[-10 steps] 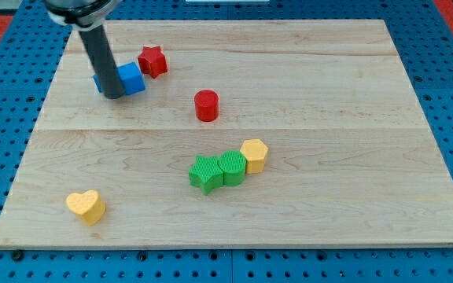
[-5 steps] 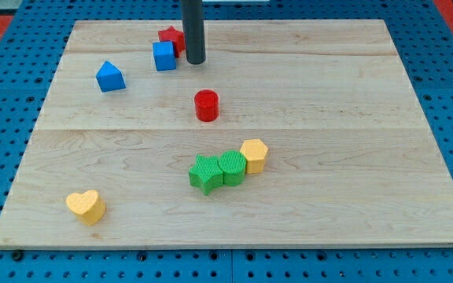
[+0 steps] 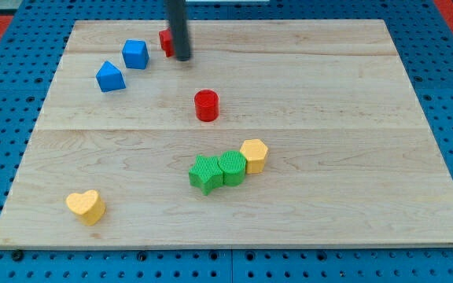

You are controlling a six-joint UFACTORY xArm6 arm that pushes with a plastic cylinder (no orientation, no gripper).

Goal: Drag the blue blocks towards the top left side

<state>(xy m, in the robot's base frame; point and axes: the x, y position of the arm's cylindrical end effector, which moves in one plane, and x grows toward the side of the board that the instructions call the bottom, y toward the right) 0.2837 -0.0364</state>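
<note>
A blue cube (image 3: 135,54) sits near the view's top left of the wooden board (image 3: 329,173). A blue house-shaped block (image 3: 110,77) lies just below and left of it. My tip (image 3: 182,58) stands right of the blue cube, apart from it by a small gap. A red star block (image 3: 166,42) is partly hidden behind the rod, touching or nearly touching it.
A red cylinder (image 3: 206,105) stands near the board's middle. A green star (image 3: 205,174), a green cylinder (image 3: 231,167) and a yellow hexagon (image 3: 254,155) form a touching row below it. A yellow heart (image 3: 85,206) lies at the view's bottom left.
The blue cube has slid left, away from the red star and closer to the blue house block. My tip has moved right and toward the board's far edge, then slightly left. The red star has moved right and toward the far edge. The other blocks have not moved.
</note>
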